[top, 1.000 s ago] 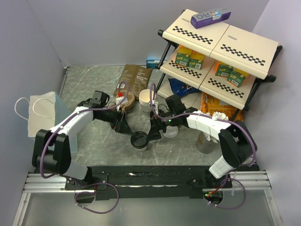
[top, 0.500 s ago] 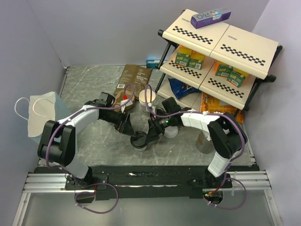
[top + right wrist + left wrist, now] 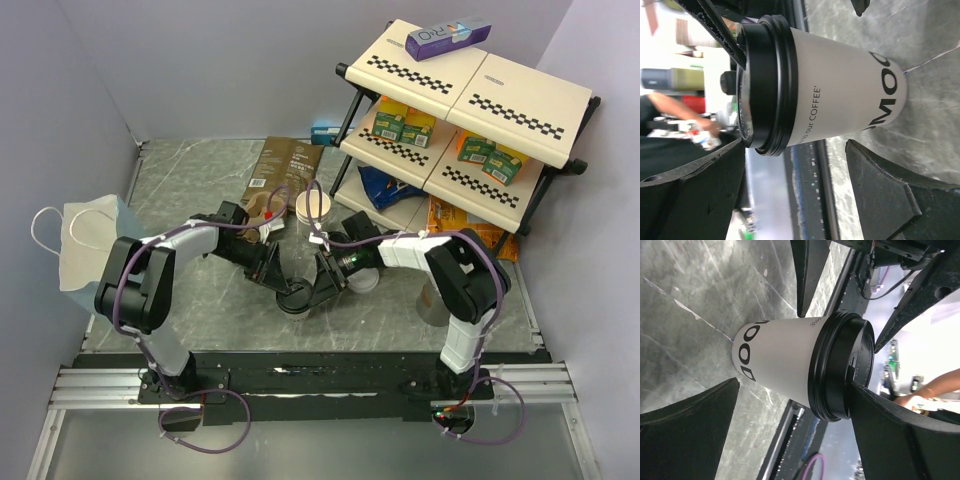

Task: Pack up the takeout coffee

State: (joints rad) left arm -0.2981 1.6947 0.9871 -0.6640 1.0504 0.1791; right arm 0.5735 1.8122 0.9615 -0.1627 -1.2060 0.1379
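Takeout coffee cup (image 3: 297, 298), black lid fitted, stands upright on the tabletop (image 3: 190, 180), near centre. Left hand (image 3: 274, 279), fingers spread, flanks its left; right hand (image 3: 319, 290), fingers spread, its right.

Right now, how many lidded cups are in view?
1: the cup stands between the left gripper and right gripper; the arms may hide others.

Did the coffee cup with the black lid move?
No. The takeout coffee stands where it was, at the same gap from the open white cup behind it.
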